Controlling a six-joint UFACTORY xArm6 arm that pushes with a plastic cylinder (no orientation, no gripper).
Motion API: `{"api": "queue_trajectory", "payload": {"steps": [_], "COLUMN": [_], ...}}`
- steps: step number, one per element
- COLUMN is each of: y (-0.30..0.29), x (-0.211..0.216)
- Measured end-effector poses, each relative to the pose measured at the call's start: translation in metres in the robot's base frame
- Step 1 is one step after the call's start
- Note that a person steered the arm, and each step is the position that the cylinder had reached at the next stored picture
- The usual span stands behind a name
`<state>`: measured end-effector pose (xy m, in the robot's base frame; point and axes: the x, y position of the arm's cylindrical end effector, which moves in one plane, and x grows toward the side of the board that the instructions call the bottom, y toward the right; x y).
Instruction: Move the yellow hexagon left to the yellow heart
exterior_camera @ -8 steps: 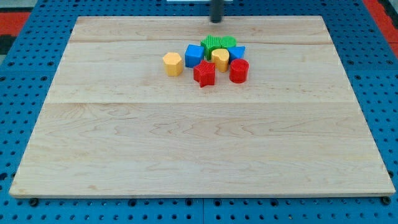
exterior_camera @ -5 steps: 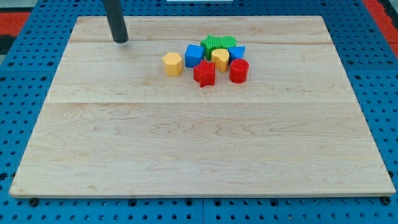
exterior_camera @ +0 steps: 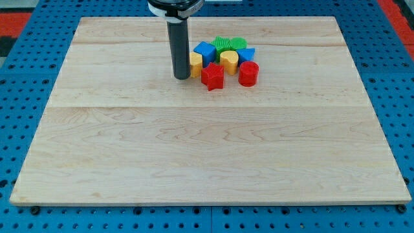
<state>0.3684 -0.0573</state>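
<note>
No jaws on this arm, so nothing to open or close: only a bare rod ending in my tip [exterior_camera: 182, 77], planted on the worktop [exterior_camera: 194, 162].

Just to the view's right of my tip, touching or nearly so and partly hidden behind the rod: the yellow hexagon [exterior_camera: 196, 64]. Further right of my tip, past a small gap: the yellow heart [exterior_camera: 229, 61]. Crowding that gap: the blue block [exterior_camera: 204, 50] toward the view's top, the red star [exterior_camera: 212, 76] toward the view's bottom.

Likely trouble from here:
- Pushing straight right probably drives the hexagon into the star or the blue block and drags them along.
- Could shove the heart itself against the red cylinder [exterior_camera: 248, 74] and the green blocks [exterior_camera: 228, 43], shifting the target.
- Off-centre contact may let the hexagon spin and slip round my tip.
</note>
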Motion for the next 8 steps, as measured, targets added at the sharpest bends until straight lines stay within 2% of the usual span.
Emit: {"api": "queue_trajectory", "payload": {"steps": [1, 2, 3, 6, 7, 8], "y": [-0.044, -0.058, -0.050, 0.034, 0.040, 0.021], "x": [-0.003, -0.018, -0.020, -0.017, -0.009, 0.019]}}
